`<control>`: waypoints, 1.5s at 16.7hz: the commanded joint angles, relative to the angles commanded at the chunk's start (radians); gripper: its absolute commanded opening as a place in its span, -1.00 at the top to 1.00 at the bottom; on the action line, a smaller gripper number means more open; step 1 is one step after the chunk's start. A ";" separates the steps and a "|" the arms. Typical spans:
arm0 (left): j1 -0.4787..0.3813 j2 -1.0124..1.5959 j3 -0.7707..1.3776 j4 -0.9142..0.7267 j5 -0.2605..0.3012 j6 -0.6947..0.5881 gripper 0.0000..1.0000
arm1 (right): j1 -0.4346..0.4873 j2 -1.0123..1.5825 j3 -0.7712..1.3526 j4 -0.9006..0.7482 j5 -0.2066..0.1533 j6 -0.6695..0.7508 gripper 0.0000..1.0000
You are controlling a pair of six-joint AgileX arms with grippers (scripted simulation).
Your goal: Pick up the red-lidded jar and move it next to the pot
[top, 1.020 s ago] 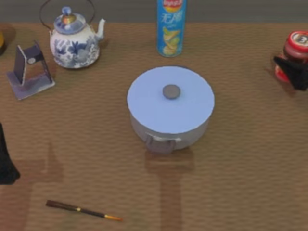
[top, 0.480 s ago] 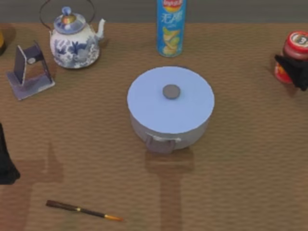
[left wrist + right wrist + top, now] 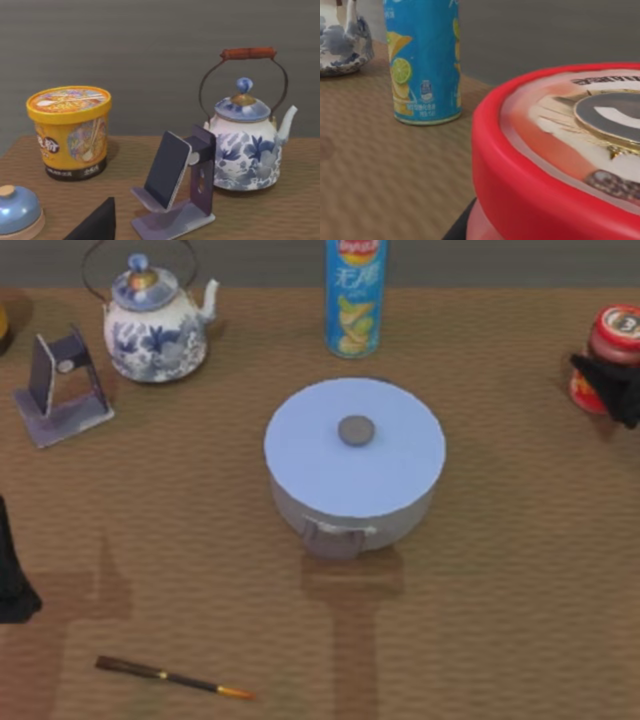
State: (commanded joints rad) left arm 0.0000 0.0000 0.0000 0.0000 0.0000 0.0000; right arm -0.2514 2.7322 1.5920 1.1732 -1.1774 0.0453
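The red-lidded jar (image 3: 612, 352) is found upright at the far right edge of the table, well apart from the pot (image 3: 354, 465), which stands at the table's centre. The right gripper (image 3: 606, 385) is set against the jar's body below the lid. Over the last second the gripper's dark tip is seen to have crept slightly inward along the jar, while the jar itself is unmoved; this is judged to be the closing stage of the grasp, with the lift and carry toward the pot not yet begun.

Whether the right gripper's fingers are clamped on the jar or merely alongside it cannot be told: most of the gripper is cut off by the edge of the top view, and the right wrist view is filled by the red lid (image 3: 555, 150). The jar's base is partly visible. The left gripper (image 3: 12, 585) is parked at the table's left edge, only partly visible, and its fingers cannot be judged.
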 joint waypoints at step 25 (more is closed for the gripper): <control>0.000 0.000 0.000 0.000 0.000 0.000 -1.00 | 0.012 -0.488 -0.666 0.196 0.033 0.017 1.00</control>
State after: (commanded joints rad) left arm 0.0000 0.0000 0.0000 0.0000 0.0000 0.0000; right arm -0.2394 2.2445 0.9256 1.3688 -1.1446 0.0628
